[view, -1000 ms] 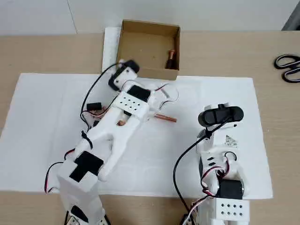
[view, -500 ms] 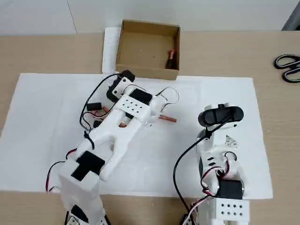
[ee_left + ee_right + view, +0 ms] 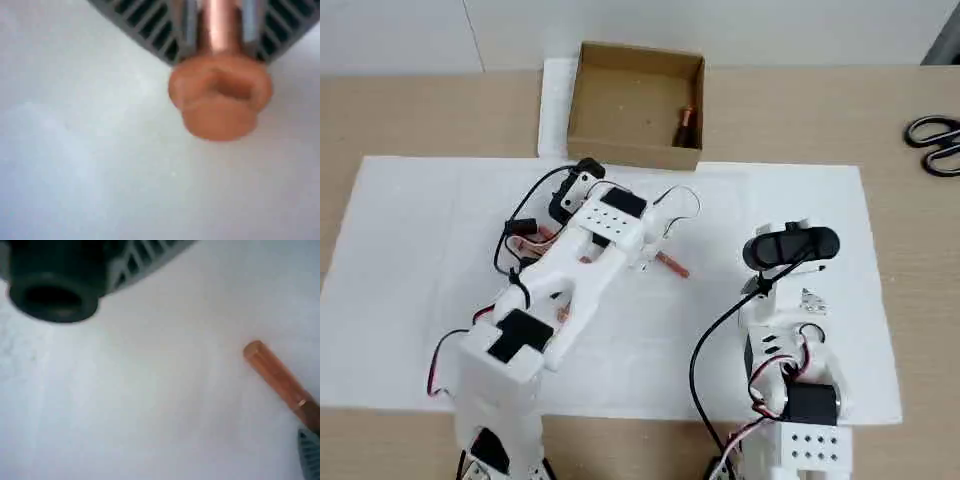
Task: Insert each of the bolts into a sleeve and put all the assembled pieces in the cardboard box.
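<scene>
**Fingers (image 3: 145,25) clamp bolt (image 3: 220,95) at mid-desk**

The left gripper (image 3: 220,25) pinches the shank (head free) over the paper (image 3: 420,250). The right gripper (image 3: 65,265) is closed on a black sleeve (image 3: 54,297) nearby. One assembled piece (image 3: 686,124) lies in the box (image 3: 620,95) at the desk's far edge.

Looks like a robotics lab bench: pale wood table (image 3: 400,110) with a white sheet (image 3: 420,230) spread across it, left arm (image 3: 570,280) and right arm (image 3: 785,330) in white printed shells trailing loose wires (image 3: 692,372), box (image 3: 620,100) at top centre, scissors (image 3: 932,143) at the upper right edge, plain white wall (image 3: 420,30) along the top
</scene>
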Tool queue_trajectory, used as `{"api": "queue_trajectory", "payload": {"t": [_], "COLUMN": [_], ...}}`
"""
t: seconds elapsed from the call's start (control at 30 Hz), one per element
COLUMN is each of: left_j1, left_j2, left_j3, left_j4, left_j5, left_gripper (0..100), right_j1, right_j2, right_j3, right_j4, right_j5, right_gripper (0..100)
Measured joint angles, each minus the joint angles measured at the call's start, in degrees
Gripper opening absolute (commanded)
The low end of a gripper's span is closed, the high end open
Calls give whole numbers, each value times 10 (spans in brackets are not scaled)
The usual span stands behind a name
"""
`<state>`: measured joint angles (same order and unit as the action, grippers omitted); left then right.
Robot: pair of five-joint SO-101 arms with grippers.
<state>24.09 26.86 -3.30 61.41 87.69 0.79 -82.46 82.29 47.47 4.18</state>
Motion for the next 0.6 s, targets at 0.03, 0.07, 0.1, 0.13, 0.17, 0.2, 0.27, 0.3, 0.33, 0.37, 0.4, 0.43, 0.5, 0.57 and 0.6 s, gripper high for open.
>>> {"api": "queue_trajectory", "payload": {"t": [0.03, 0.07, 0.1, 0.13, 0.17, 0.2, 0.27, 0.3, 0.33, 0.37, 0.4, 0.43, 0.5, 0.57, 0.6], "left_j1": [-2, -7, -12, -15, -16, -16, -14, -14, -15, -18, -22, -26, -33, -37, -40], "left_j2": [0, -1, -10, -23, -40, -57, -98, -118, -139, -161, -183, -204, -246, -287, -308], "left_j3": [-15, -33, -52, -73, -95, -118, -160, -178, -192, -202, -209, -213, -215, -215, -215], "left_j4": [6, 14, 24, 40, 62, 84, 133, 155, 177, 199, 217, 236, 274, 309, 317], "left_j5": [-4, -11, -25, -45, -68, -98, -172, -212, -248, -277, -294, -304, -325, -360, -377], "left_gripper": [7, 7, 7, 7, 7, 7, 7, 7, 7, 7, 7, 7, 7, 7, 7], "right_j1": [0, 0, 0, 0, -4, -18, -52, -74, -98, -122, -140, -153, -171, -179, -182], "right_j2": [0, 0, 0, 0, 0, -2, -13, -23, -33, -43, -55, -67, -85, -101, -107], "right_j3": [0, 0, 0, 0, 0, 0, -7, -8, -8, -7, 1, 14, 56, 97, 113], "right_j4": [0, 0, 0, 0, 0, 0, -5, -19, -45, -78, -117, -157, -247, -335, -374], "right_j5": [0, 0, 0, 0, 0, 2, 24, 41, 61, 79, 98, 116, 154, 177, 180], "right_gripper": [5, 5, 6, 6, 7, 7, 6, 5, 5, 5, 5, 5, 5, 5, 5]}}
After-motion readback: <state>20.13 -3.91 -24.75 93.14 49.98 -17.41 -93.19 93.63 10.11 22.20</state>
